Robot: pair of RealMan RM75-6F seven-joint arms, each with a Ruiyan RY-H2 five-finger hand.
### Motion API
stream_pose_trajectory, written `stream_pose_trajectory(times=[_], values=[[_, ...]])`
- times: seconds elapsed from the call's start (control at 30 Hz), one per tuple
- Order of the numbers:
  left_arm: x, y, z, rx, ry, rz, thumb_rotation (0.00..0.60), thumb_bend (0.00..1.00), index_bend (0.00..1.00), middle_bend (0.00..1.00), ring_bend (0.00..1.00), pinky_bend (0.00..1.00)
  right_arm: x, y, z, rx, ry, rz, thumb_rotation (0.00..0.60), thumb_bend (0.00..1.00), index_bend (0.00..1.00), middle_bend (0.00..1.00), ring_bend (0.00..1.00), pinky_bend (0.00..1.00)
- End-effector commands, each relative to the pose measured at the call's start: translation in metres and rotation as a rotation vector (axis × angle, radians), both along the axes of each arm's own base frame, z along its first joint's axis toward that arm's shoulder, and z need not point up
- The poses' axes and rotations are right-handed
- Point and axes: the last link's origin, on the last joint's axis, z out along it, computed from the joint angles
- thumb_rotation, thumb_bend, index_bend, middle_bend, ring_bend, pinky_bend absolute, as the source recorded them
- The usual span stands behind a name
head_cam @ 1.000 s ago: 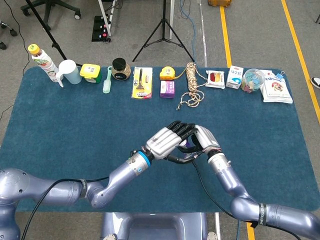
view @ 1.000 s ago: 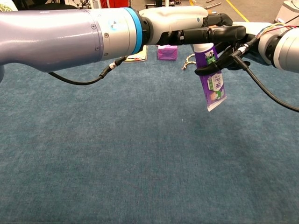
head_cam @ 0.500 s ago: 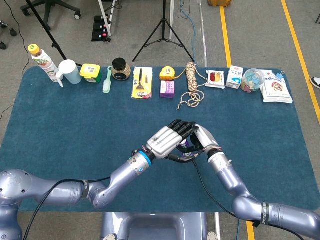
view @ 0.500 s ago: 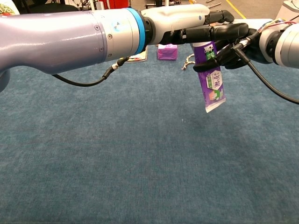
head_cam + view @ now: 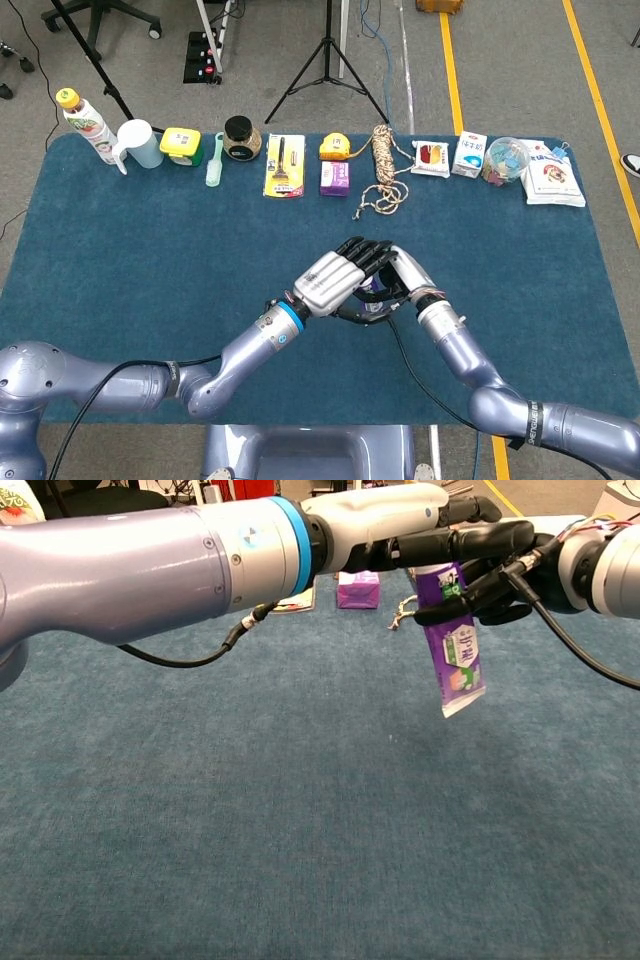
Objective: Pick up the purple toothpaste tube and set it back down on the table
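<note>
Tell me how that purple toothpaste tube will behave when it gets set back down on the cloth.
The purple toothpaste tube hangs crimped end down, clear of the blue cloth, so it probably cannot stand and will flop flat. It keeps its shape while hanging, so it seems fairly stiff. Both the left hand and right hand hold it, suggesting it slips easily.

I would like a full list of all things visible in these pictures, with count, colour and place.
toothpaste tube: 1, purple, hanging above table centre
bottle: 1, yellow cap, back left
mug: 1, pale blue, beside bottle
jar: 1, dark lid, back row
yellow card: 1, back centre
purple box: 1, back centre
rope: 1, beige, back centre
table: 1, blue cloth
left hand: 1, silver, beside tube
right hand: 1, silver, on tube
</note>
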Motion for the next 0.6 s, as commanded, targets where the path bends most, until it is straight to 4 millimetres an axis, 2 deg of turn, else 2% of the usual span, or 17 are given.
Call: stream_pose_trajectory(times=[0.03, 0.33, 0.6], values=[[0.003, 0.001, 0.006, 0.022, -0.033, -0.004, 0.0, 0.09, 0.0, 0.0, 0.0, 0.0, -0.004, -0.001, -0.001, -0.007, 0.035, 0.007, 0.6, 0.28, 0.79, 0.81, 0.9, 1.0], [0.005, 0.007, 0.027, 0.052, -0.067, 0.0, 0.0, 0.09, 0.0, 0.0, 0.0, 0.0, -0.021, -0.003, -0.003, 0.017, 0.115, 0.0, 0.6, 0.28, 0.79, 0.81, 0.9, 1.0], [-0.015, 0.013, 0.047, 0.091, -0.016, 0.029, 0.0, 0.09, 0.0, 0.0, 0.0, 0.0, -0.042, -0.007, 0.004, 0.039, 0.3, 0.031, 0.6, 0.28, 0.78, 0.8, 0.88, 0.99]])
